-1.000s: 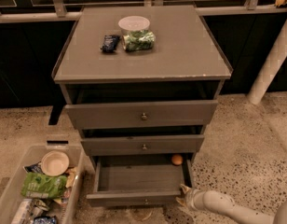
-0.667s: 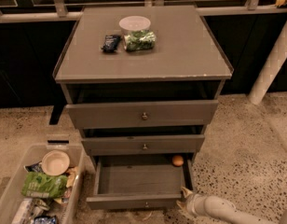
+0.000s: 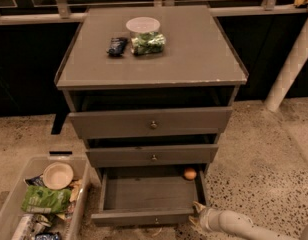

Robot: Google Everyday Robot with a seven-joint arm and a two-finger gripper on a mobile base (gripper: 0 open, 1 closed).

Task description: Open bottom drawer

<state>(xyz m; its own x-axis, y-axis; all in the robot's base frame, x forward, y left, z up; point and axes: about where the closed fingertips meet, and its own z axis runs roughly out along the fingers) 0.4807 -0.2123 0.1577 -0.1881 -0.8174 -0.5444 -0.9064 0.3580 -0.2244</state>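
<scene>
The grey cabinet has three drawers. The bottom drawer (image 3: 149, 194) is pulled out toward me, showing its shallow grey interior, and its narrow front (image 3: 144, 217) carries a small knob at the centre. A small orange round object (image 3: 189, 173) lies in its back right corner. My gripper (image 3: 196, 215) sits low by the drawer's front right corner, at the end of the pale arm coming in from the lower right.
The top drawer (image 3: 150, 122) and middle drawer (image 3: 153, 155) each stand slightly out. A clear lidded tub (image 3: 144, 34) and a dark packet (image 3: 116, 46) rest on the cabinet top. A plastic bin (image 3: 36, 199) with a bowl and bags stands on the floor at left. A white post (image 3: 289, 59) rises at right.
The view has hardly changed. My gripper and arm are still by the drawer's front right corner. The drawer is slightly further out than before.
</scene>
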